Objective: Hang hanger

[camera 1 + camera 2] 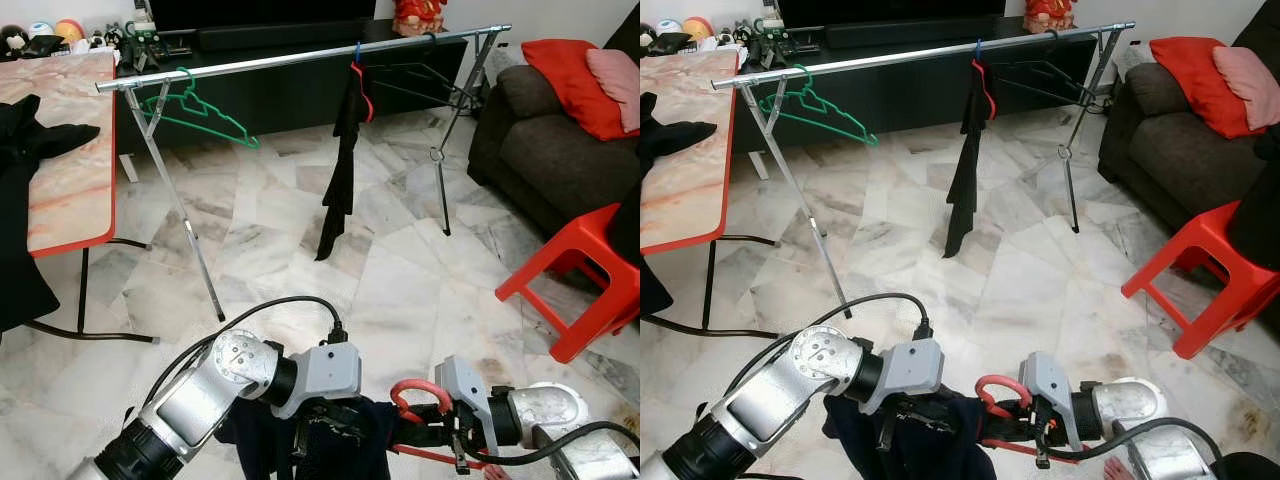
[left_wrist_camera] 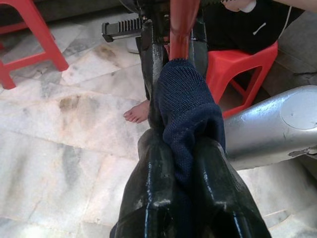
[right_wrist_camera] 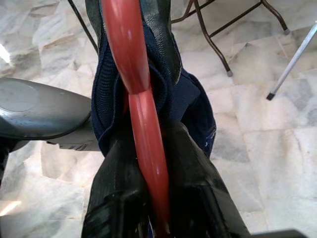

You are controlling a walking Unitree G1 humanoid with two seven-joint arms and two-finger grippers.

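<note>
The red hanger [image 1: 415, 398], draped with a dark blue garment [image 1: 330, 440], sits at the bottom centre of the frame, its bar running side to side between the arms. The right gripper [image 1: 440, 432] is clamped on the hanger and the left gripper [image 1: 325, 425] pinches the cloth. The rail [image 1: 300, 58] crosses the upper frame, well away and higher.

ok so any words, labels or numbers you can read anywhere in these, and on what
None can be read.
The small things on the black cabinet, behind the clothes rail, are too small and blurred to show any lettering.
The red hanger, the navy garment, the red stool and the silver arms carry no visible print.
</note>
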